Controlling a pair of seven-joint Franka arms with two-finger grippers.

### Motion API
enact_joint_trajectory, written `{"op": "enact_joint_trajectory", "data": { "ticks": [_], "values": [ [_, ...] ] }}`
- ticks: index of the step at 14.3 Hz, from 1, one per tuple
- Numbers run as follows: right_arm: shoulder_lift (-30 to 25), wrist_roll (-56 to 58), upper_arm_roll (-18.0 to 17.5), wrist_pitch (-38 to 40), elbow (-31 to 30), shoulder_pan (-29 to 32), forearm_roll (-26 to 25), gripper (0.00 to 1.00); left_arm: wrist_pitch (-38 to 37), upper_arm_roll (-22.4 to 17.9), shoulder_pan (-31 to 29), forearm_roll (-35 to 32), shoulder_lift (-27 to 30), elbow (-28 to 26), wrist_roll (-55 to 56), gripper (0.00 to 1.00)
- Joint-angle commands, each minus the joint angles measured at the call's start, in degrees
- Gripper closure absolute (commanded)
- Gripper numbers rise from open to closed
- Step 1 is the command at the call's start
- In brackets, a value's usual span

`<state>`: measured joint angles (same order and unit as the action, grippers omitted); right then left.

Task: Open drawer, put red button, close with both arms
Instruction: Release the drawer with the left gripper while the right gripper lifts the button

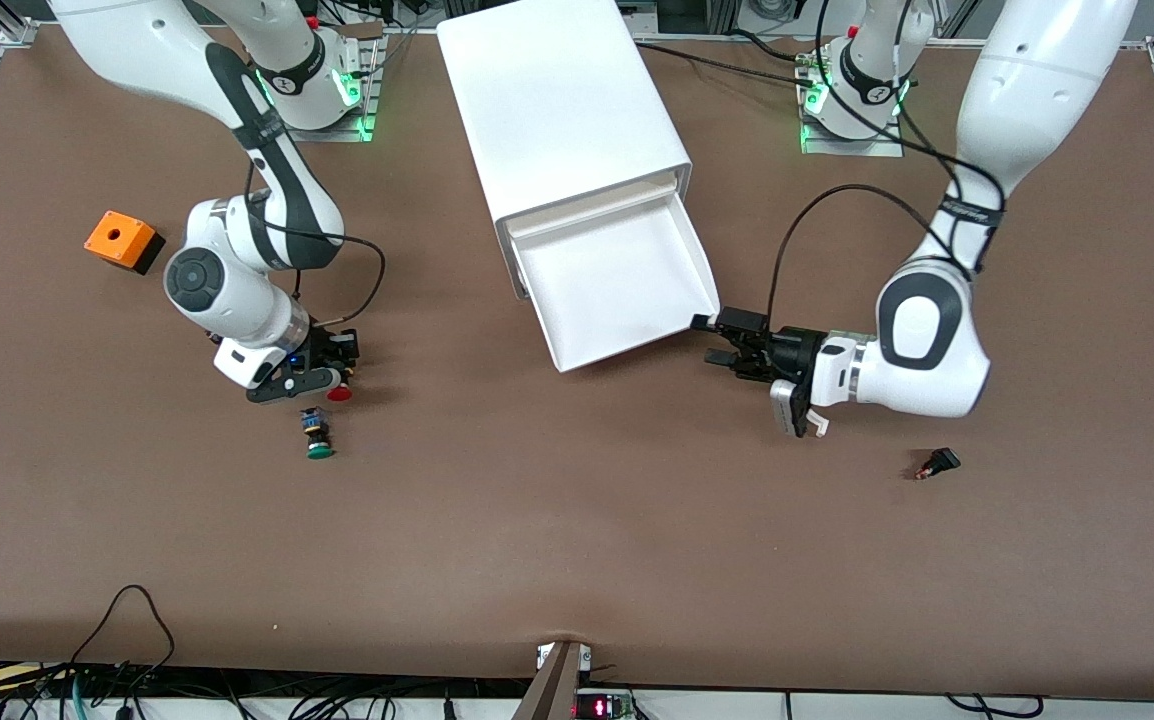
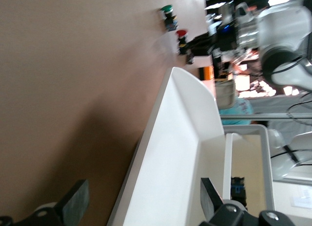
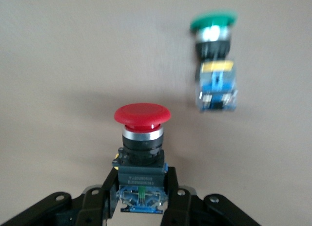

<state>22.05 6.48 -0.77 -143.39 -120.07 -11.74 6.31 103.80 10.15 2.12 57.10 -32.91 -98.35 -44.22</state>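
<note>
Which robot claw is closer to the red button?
The right claw: it is shut on the red button, beside the green button. The left claw is open at the drawer front corner.

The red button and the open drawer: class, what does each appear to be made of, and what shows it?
Red button: likely glossy moulded plastic cap, a shiny metal-looking ring beneath, and a matt black collar. It is held in the right end effector.
Drawer: probably smooth white plastic, judging by its thin, uniform, softly sheened walls.
</note>
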Motion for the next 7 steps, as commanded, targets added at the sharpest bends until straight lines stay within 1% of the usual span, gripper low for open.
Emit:
{"op": "enact_joint_trajectory", "data": {
  "ticks": [1,4,7],
  "values": [
    [-2.97,3.43,-0.29,1.97,2.20,0.23,-0.25,0.75,-0.71,-0.22,0.17,-11.35,1.53,4.55,5.27,0.00],
    [-3.94,9.75,-0.11,2.58,6.59,0.23,-0.33,0.75,-2.55,-0.22,0.17,-25.06,2.84,8.77,10.72,0.00],
    [-3.94,20.55,0.07,4.08,11.77,0.32,-1.99,0.75,-5.79,-0.22,0.17,-41.23,4.34,13.69,14.16,0.00]
  ]
}}
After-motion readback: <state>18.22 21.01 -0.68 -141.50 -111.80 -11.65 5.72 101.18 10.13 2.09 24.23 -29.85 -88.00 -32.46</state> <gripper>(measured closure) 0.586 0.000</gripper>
